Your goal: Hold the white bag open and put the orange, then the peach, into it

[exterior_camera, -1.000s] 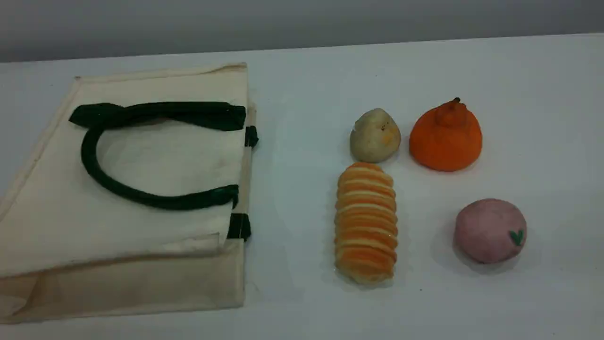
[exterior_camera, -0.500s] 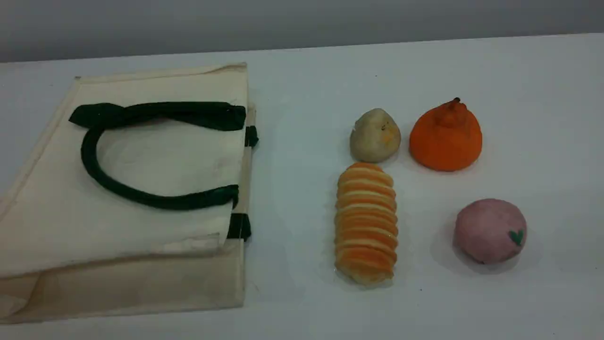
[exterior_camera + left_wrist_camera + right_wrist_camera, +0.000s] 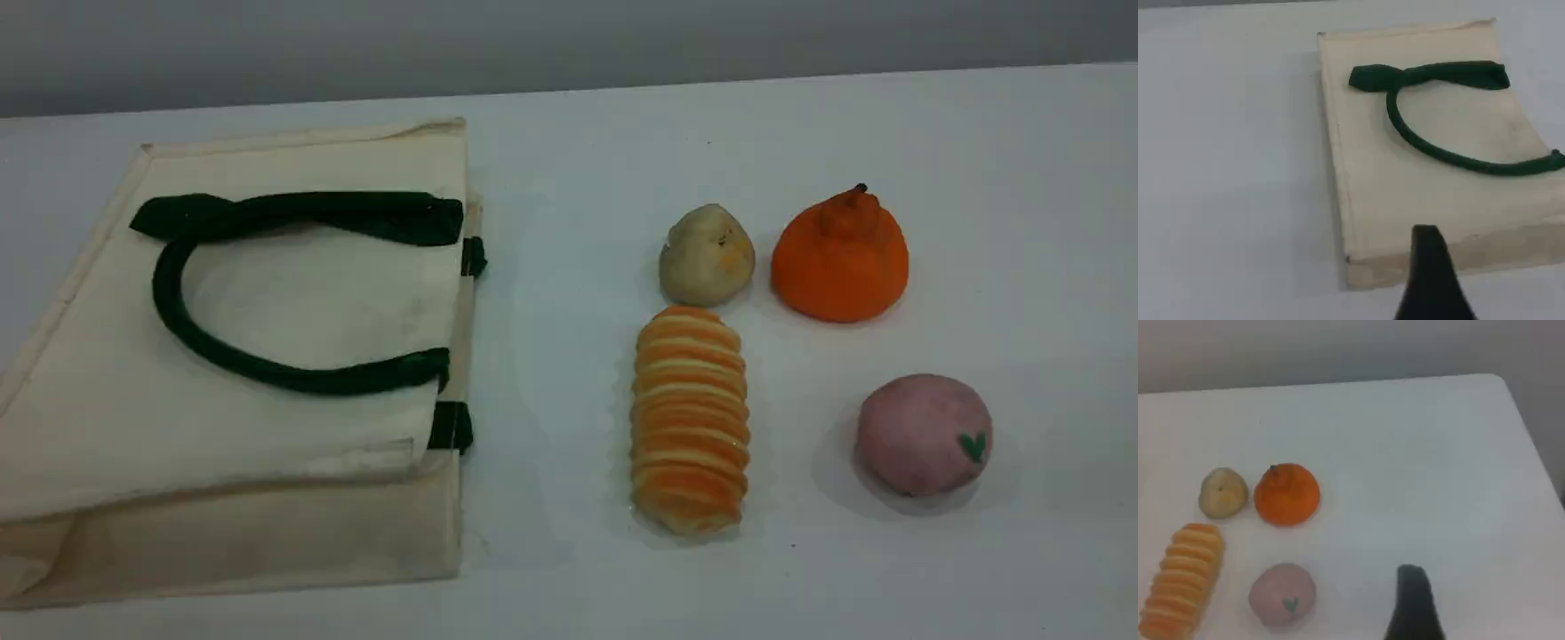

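Counter (image 3: 978, 178): white, one white bag (image 3: 267, 293) laid flat at left.
Fruits: one orange (image 3: 840, 258), one peach (image 3: 923, 434), right.
Others: one roll (image 3: 690, 418), one beige lump (image 3: 707, 255).
Fingers: left (image 3: 1431, 280) released; right (image 3: 1413, 603) empty, how far open could not be told.
Change: none seen.

- The scene view looks down at a slant across the worktop (image 3: 622, 124), fairly near, with the white bag (image 3: 267, 302) at left and the orange (image 3: 840, 258) and the peach (image 3: 923, 434) at right.
- The left wrist view looks down from higher up, over the left hand's fingertip (image 3: 1431, 280), and shares only the bag (image 3: 1431, 160).
- The right wrist view, over the right hand's fingertip (image 3: 1413, 607), shares the orange (image 3: 1287, 495) and peach (image 3: 1281, 593).
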